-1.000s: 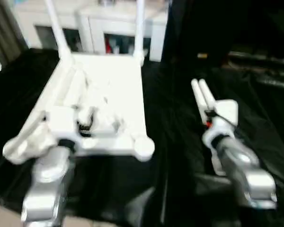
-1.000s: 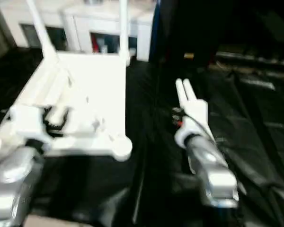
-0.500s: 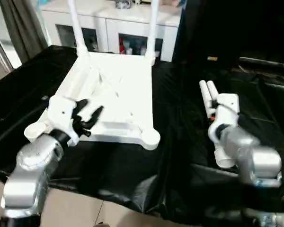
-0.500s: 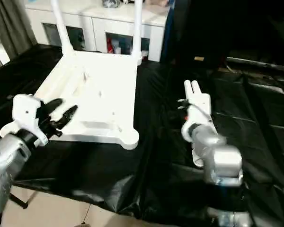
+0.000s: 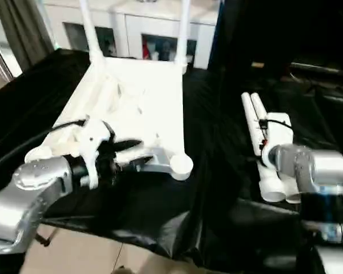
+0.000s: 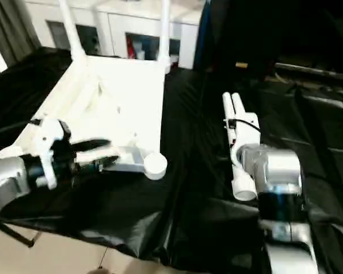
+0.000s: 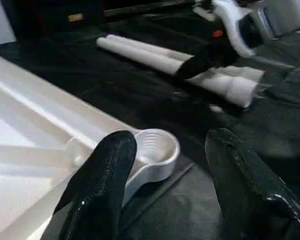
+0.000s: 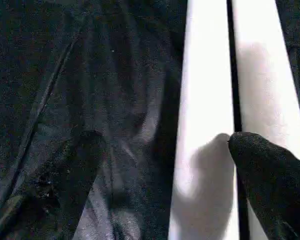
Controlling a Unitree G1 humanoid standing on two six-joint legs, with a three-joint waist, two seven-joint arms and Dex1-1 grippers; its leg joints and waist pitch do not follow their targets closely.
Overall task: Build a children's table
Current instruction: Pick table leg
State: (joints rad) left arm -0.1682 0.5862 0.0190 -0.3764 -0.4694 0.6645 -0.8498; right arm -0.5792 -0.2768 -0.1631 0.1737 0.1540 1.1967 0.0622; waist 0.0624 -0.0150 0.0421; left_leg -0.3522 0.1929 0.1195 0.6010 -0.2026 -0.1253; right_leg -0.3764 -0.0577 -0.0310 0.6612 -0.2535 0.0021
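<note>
White plastic marks your landmark: the upturned table top [image 5: 137, 108] on the black cloth [image 5: 160, 211], two legs [image 5: 184, 23] already standing in its far corner sockets. Your left gripper [image 5: 131, 153] hovers at the top's near edge, beside the empty near corner socket [image 7: 157, 150], fingers partly spread with nothing between them. To the right of the top, well apart, two loose legs [image 5: 257, 142] lie side by side. Your right gripper [image 8: 155, 165] hangs over them, jaws wide, one fingertip [image 8: 265, 170] above the gap between them, gripping neither.
</note>
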